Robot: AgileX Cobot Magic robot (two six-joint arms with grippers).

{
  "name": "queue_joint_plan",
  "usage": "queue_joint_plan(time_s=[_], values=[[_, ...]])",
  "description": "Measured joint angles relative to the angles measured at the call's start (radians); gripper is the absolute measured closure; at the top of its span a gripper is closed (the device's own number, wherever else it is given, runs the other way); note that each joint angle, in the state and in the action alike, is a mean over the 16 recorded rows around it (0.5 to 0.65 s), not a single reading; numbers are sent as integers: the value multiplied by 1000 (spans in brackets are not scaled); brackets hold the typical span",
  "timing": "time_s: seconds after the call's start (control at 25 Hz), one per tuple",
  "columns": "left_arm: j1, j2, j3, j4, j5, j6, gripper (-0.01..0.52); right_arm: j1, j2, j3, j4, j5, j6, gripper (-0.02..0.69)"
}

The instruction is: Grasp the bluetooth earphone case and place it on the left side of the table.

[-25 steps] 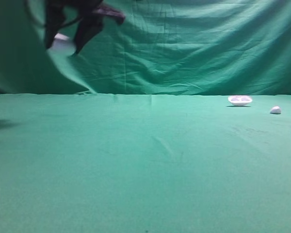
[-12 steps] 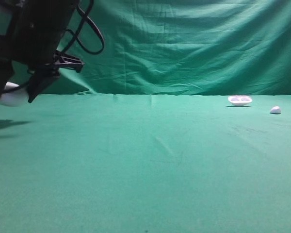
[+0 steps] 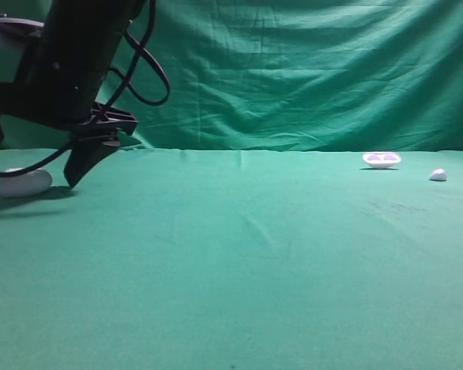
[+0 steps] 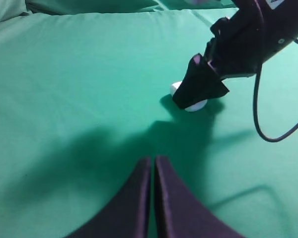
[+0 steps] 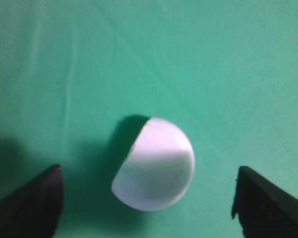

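Nowhere legible writing: plain white bluetooth earphone case (image 5: pixel 155 164) on table (image 3: pixel 255 262).

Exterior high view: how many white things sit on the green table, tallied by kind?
Bluetooth earphone case: 1
Shallow white dish: 1
Tiny white lump: 1
Total: 3, all resting on the table.
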Motion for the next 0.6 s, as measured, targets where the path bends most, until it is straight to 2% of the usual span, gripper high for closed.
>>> queue_joint_plan(time_s=[0.4,0.48,0.6], values=[[0,0,0,0,0,0,514,-3,-228,-4,-167,273,69,572],[0,0,0,0,0,0,514,-7,-263,-5,-182,315,87,621],[0,0,0,0,0,0,514,-16,-318,1,-189,356,113,657]])
